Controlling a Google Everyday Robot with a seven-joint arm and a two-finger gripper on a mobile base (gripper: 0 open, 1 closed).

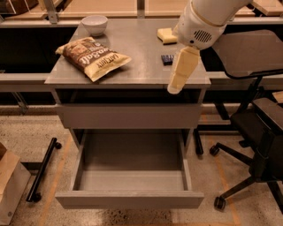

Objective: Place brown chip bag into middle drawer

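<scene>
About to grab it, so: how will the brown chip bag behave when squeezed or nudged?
The chip bag looks puffed and crinkly, so it will probably crumple rather than hold shape. Likely light for its size, it may slide on the smooth table if nudged. The gripper hangs over the table's right front edge, apart from it.

The white arm (216,11) enters at the top edge on the far right and slants down toward the left. Its rounded wrist housing (196,28), with a small dark vent grille on the near face, hangs over the right part of the worktop (141,57). Below it the cream claw (177,84) points down and slightly left, its tip at the worktop's near right edge.
</scene>
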